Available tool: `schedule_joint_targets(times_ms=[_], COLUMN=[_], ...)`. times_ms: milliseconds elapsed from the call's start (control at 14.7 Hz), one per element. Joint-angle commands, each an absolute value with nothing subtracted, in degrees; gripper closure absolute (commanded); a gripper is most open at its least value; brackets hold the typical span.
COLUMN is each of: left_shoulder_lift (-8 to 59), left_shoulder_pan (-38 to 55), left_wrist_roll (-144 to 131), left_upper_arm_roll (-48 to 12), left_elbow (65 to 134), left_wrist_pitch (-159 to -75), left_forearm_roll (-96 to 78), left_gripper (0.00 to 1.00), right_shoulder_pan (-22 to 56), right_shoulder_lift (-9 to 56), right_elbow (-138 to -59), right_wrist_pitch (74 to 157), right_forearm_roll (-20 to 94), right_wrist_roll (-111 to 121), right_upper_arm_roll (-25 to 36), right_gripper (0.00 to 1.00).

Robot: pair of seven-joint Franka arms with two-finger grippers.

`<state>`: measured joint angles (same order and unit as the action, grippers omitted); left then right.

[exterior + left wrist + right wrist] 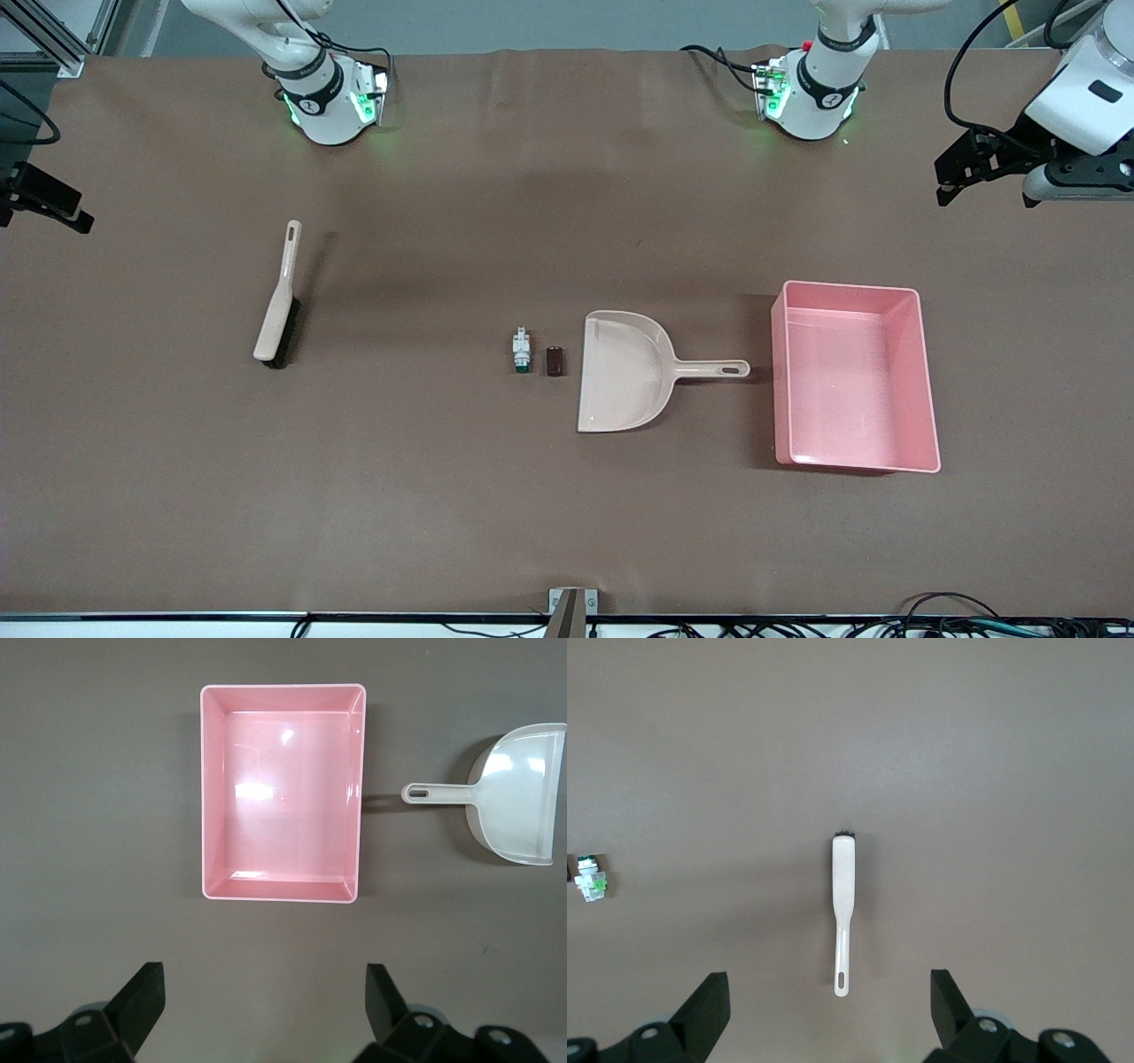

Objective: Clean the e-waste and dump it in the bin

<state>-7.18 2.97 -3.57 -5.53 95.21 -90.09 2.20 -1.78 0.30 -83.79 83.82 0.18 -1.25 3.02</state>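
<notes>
Front view: e-waste (537,354) just beside dustpan (623,372) mouth.

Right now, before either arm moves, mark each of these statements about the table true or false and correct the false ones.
1. The pink bin has nothing in it. True.
2. The dustpan lies between the two e-waste pieces and the bin. True.
3. The brush is held by the right gripper. False: the brush lies alone on the table toward the right arm's end; the gripper hangs open above it.
4. The white component sits inside the dustpan. False: it lies on the table beside the dark cylinder, just off the pan's wide edge.
5. The left gripper is open and holds nothing. True.
</notes>
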Motion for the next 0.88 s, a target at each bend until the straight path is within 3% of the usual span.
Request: schedule_joint_targets(times_ms=[0,136,476,816], left_shoulder_lift=[-4.8,-2.5,6.0,14.3], left_shoulder_pan=[3.9,7.0,14.0,20.2], left_wrist_roll=[-2.9,-2.9,-3.0,-2.9], left_upper_arm_roll=[-5.8,-6.5,-9.4,-10.1], left_elbow=[93.6,93.8,93.9,93.3], left_wrist_pitch=[-89.4,-91.6,-100.2,-107.0], left_forearm_roll=[1.1,1.3,3.0,8.5], left_gripper=[0.0,0.0,0.0,0.0], right_shoulder_pan=[-2.5,-3.1,-3.1,-2.8], right_shoulder_lift=[0.2,-1.4,-2.5,-7.2], right_elbow=[-88.0,-97.1,-110.5,-130.2], right_wrist_pitch=[84.3,89.4,95.3,114.3], right_forearm_roll=[0.2,0.3,2.0,2.0], right_wrist_roll=[-0.2,-0.3,-0.3,-0.3], right_upper_arm_roll=[3.1,3.1,3.1,3.1], right_gripper=[0.0,0.0,0.0,0.0])
